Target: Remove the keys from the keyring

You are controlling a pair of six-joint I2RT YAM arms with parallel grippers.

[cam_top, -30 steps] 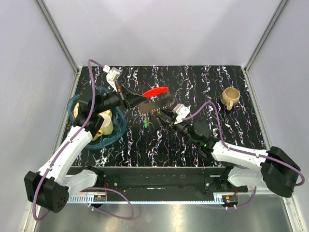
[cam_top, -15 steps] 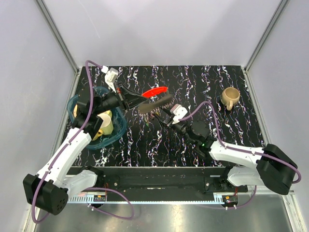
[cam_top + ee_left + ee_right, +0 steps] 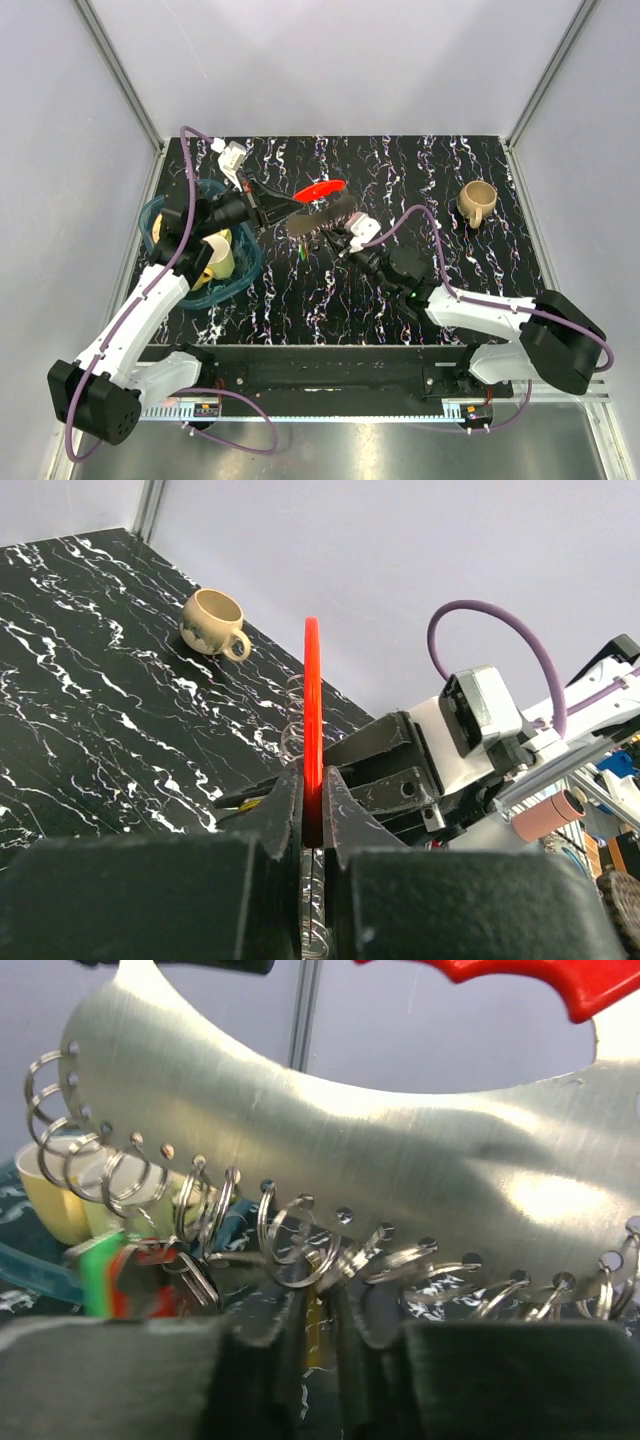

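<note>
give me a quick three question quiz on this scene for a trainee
1. True or false: the left gripper is shut on the red piece.
2. What hangs in the holes along the edge of the plate? A) rings B) magnets C) string
3. Fill in: the key at the left of the right wrist view has a ____ head.
Key: 1 true; 2 A; 3 green.
</note>
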